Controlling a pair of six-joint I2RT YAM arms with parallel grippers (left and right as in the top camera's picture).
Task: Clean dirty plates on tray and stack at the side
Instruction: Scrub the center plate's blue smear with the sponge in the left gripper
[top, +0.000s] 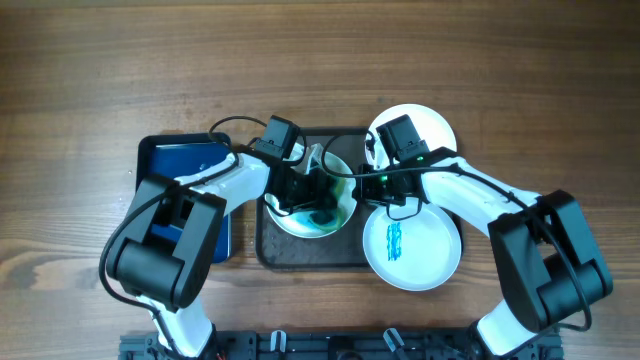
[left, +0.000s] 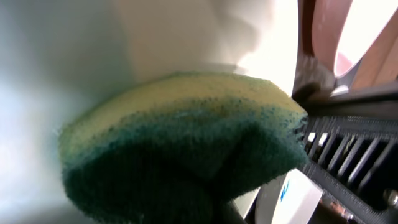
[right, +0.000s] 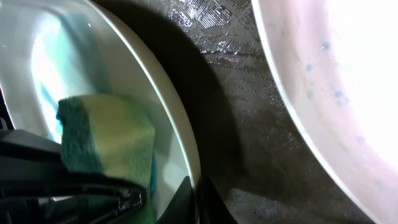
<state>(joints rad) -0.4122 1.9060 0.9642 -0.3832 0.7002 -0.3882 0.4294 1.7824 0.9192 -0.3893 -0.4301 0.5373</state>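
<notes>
3 plates in play, and we're looking at the middle plate (top: 325, 222) sitting on the tray (top: 290, 250), smeared green-blue over part of its bowl. The left fingers (left: 348, 162) are clamping the sponge (left: 180, 143) tight and pressing it into that plate. The right fingers (right: 214, 204) are looking nearly closed, straddling the plate's rim, so we're guessing they're pinching it to steady it.

What's worrying us: the sponge is pushing right next to that rim grip, so a hard scrub could be levering the plate out of the pinch or skating it across the tray. The right arm is also hanging over the far plate (top: 430, 125) and just beside the scribbled plate (top: 420, 250), both crowding the tray's right edge, so a wide swing could be knocking either one.

Room-wise, it's getting tight between the 2 wrists. The blue tray (top: 185, 160) is boxing in the left side, while the tabletop (top: 80, 80) beyond and out to the right is looking open for stacking.
</notes>
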